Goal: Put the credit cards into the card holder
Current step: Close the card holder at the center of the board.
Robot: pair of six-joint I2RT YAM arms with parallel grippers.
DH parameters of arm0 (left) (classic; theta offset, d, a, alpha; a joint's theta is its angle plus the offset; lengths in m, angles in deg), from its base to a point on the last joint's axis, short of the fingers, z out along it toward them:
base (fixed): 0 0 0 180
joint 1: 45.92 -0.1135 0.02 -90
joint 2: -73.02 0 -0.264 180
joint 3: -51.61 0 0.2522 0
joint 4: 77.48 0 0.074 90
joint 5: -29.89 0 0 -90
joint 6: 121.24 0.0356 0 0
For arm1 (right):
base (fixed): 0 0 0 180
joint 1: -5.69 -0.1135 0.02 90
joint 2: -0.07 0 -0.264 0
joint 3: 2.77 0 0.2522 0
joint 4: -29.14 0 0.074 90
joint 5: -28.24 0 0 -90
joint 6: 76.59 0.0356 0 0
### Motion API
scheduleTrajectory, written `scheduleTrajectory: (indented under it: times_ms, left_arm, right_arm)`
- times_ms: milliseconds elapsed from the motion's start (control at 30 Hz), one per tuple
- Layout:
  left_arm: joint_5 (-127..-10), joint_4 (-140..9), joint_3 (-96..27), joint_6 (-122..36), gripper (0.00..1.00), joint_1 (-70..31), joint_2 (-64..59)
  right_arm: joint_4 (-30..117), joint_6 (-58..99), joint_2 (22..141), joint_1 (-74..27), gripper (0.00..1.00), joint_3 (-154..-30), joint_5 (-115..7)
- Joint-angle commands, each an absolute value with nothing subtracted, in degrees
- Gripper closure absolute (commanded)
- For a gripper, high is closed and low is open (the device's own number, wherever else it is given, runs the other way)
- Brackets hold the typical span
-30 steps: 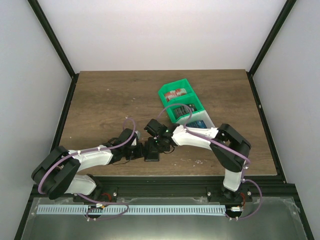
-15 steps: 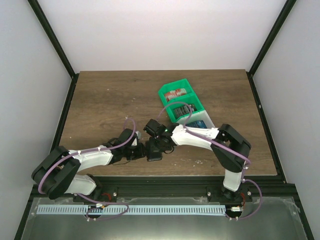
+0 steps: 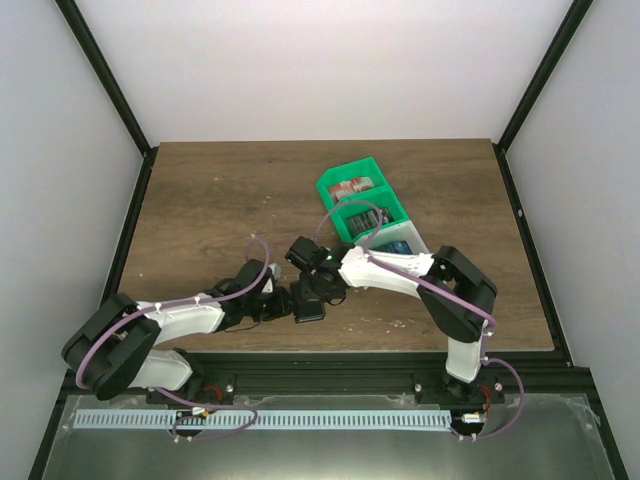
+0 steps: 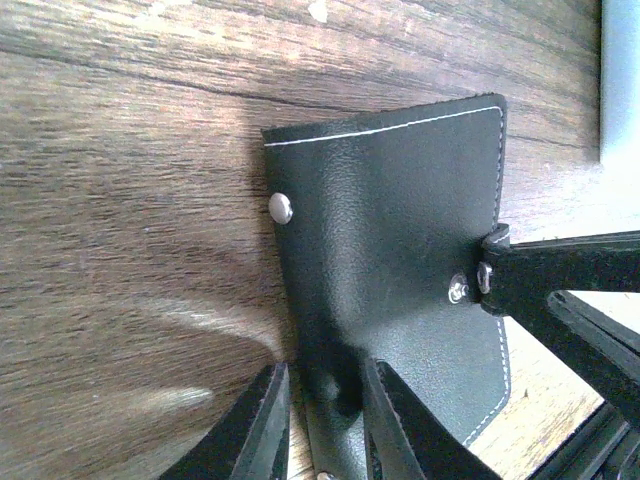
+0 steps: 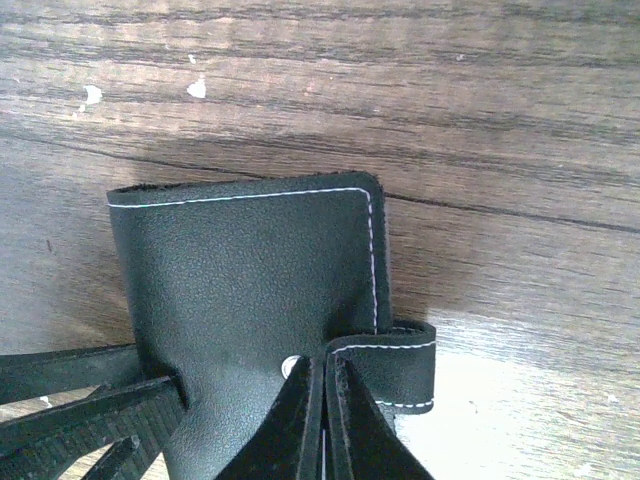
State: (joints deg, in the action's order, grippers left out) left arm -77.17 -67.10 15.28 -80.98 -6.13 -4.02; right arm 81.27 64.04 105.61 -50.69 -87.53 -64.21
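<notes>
The black card holder (image 3: 309, 306) lies on the table near the front edge, between my two grippers. In the left wrist view the card holder (image 4: 390, 230) shows its stitched outer face and a snap stud. My left gripper (image 4: 324, 372) is slightly open around a strip of its near edge. My right gripper (image 5: 325, 362) is shut on the snap strap (image 5: 400, 365), which curls off the holder's (image 5: 250, 270) corner. In the top view the left gripper (image 3: 287, 299) and right gripper (image 3: 315, 292) nearly touch. Blue credit cards (image 3: 393, 246) show in the white bin, partly hidden by the right arm.
A green bin (image 3: 330, 190) with two compartments stands behind the right arm, holding reddish and dark items. A white bin (image 3: 415, 240) adjoins it on the near right. The table's front edge (image 3: 340, 350) runs just below the holder.
Both grippers stay on the card holder. The right gripper has turned slightly and the holder has turned a little with it.
</notes>
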Motion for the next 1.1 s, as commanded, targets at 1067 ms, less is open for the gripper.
scheduleTrajectory:
  times_ms: [1067]
  left_arm:
    - [-77.7,-67.8,14.7,-80.5,0.8,-5.9,-6.9]
  right_arm:
    - [79.3,64.4,106.9,-50.5,1.0,-88.3,-58.6]
